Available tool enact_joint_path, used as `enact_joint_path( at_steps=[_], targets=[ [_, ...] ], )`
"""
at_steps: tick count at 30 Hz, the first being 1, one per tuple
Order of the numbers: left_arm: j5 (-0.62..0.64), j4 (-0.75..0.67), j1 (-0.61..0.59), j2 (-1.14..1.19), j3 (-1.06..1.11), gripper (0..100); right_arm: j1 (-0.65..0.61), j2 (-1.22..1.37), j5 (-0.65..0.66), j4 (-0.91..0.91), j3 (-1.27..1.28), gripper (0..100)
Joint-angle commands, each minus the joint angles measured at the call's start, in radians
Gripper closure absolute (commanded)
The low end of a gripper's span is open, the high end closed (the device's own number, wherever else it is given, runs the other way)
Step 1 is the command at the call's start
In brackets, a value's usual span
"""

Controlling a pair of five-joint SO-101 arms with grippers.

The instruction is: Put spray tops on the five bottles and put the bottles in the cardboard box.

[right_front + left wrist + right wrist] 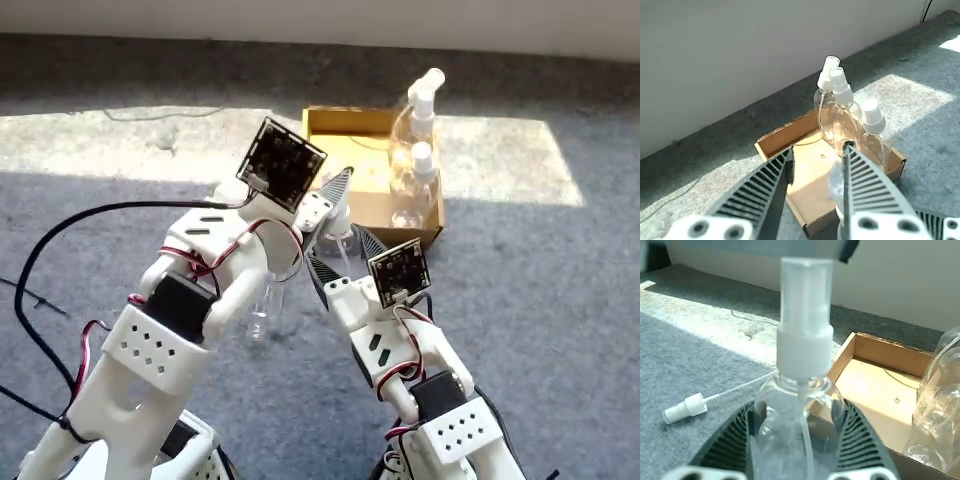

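The left arm (200,300) stretched forward and slightly across, carrying the left gripper (819,150) above the near edge of the cardboard box (777,142). Its ribbed fingers (762,192) stood apart, closed on nothing, though a pale blurred shape lay against the inner face of one finger and could not be made out. The right arm (400,350) reached up from the near side. The right gripper (800,410) was clamped around the shoulders of a clear bottle (785,390), holding it upright just in front of the box. A white spray top (805,330) sat on that bottle's neck, its dip tube hanging down inside. The top's upper end was cut off under a grey part that crossed overhead, so how it met the left gripper could not be told. Three capped bottles (842,117) stood close together along one side of the box, and the high view made out all three of them. A loose spray top (685,407) lay on the grey carpet (560,320), well apart from the box. Another bottle (260,315) showed under the left arm, mostly hidden, its neck impossible to read.
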Motion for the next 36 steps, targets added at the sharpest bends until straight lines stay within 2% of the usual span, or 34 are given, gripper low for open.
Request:
enact_joint_path(
  at_steps=[1,7,11,17,21,25,28,32,36],
  targets=[
    [-0.014,0.012,0.045,-0.019,0.03,84,-0.004,-0.001,0.011,-0.005,-0.016,99.4],
    [-0.015,0.014,0.036,-0.036,-0.038,84,-0.004,-0.001,0.009,-0.005,-0.016,99.4],
    [-0.011,0.02,-0.03,-0.096,-0.133,84,-0.001,-0.001,0.009,-0.005,-0.019,99.4],
    [-0.015,0.207,-0.101,-0.311,-0.127,84,0.07,0.007,0.009,-0.004,-0.035,99.4],
    [-0.015,0.324,-0.174,-0.441,-0.01,84,0.111,0.038,0.011,0.004,-0.14,99.4],
    [-0.037,0.264,-0.208,-0.456,0.223,84,0.116,0.193,0.009,0.004,-0.318,99.4],
    [-0.063,0.18,-0.154,-0.464,0.378,84,0.111,0.343,0.009,0.004,-0.461,99.4],
    [-0.06,0.126,-0.058,-0.466,0.466,83,0.09,0.449,-0.014,0.004,-0.588,99.4],
    [-0.06,0.061,-0.041,-0.458,0.496,82,0.035,0.452,-0.078,0.084,-0.627,99.4]
  ],
)
